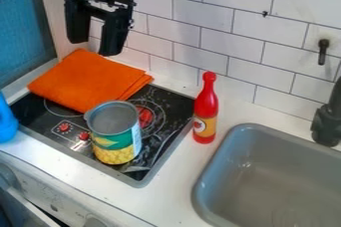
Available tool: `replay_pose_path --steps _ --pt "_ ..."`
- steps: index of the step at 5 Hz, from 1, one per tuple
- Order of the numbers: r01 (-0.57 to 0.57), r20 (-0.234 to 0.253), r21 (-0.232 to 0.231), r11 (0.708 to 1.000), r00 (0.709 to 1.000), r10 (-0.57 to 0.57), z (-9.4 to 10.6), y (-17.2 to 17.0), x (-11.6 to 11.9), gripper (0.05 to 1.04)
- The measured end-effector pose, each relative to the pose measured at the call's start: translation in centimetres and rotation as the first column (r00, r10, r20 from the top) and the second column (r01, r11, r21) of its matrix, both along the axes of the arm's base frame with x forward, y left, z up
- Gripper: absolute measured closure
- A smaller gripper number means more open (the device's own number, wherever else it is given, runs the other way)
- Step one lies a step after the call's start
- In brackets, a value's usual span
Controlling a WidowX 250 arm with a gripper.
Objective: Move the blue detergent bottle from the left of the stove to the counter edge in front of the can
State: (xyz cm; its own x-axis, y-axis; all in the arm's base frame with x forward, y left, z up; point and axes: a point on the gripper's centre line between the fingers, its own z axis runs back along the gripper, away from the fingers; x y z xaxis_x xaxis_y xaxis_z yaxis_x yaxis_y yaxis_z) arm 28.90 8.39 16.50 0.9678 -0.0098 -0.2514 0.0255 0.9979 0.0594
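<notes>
Pincer [94,48] seen high at upper left of view, in front of the tiled wall [200,14]. Its two fingers are spread wide, with a broad gap between them; nothing is held. Step in hand judged to be a free one, before any grasp. For a grasp of the nearest thing, lowering with the fingers kept apart would be called for, then closing on a fold or edge.

Nearest thing: folded orange cloth [93,79], lying below the pincer, apart from it, spread over the back left part of the stove top [170,100] and onto its surround. Can [116,131] stands upright on the stove, just in front of the cloth; whether they touch cannot be told. Red bottle [206,106] stands upright on the table [176,191], between stove and sink [200,193], well apart from the pincer. Blue object [7,124] noted at the left edge.
</notes>
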Motion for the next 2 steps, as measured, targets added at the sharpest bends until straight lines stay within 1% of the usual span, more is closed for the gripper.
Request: replay_pose_path --steps 1,2 --pt "0.0 -0.033 -0.007 1.0 0.999 0.0 -0.9 0.0 -0.2 0.083" --pt "0.026 -0.001 0.011 1.0 1.0 -0.026 -0.4 1.0 -2.1 0.083"
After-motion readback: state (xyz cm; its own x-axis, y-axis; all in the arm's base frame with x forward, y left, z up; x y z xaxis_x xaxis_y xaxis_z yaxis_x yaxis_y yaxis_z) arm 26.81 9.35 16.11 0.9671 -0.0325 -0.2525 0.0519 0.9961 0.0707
